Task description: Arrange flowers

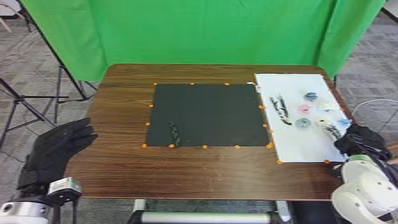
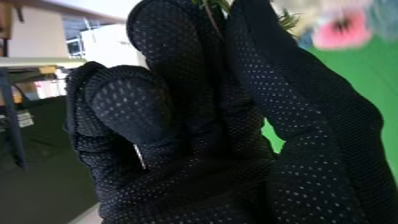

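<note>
Right robot hand (image 2: 191, 185) pinching thin green leafy sprig (image 2: 290, 21) beside white rectangular sheet (image 1: 298, 146), left robot hand (image 1: 59, 150) relaxed; shallow grip could let stem slip.

Open way over black mat (image 1: 209, 110) past dark stem (image 1: 174, 133); flowers (image 1: 303, 122) crowd white sheet (image 1: 298, 147) beside right hand (image 1: 358, 140).

The bench (image 1: 115, 172) occupies the centre of the frame. The curtain (image 1: 213, 37) hangs behind it, across the top. The mat (image 1: 209, 112) lies mid-bench; the sheet (image 1: 302, 150) lies beside it, on the right. A single stem (image 1: 174, 134) lies on the mat, at its lower left. On the sheet, paired stems (image 1: 283, 110) lie toward the left edge, with flower heads (image 1: 303, 122) to their right. A sprig (image 1: 333, 131) is below these heads.
</note>
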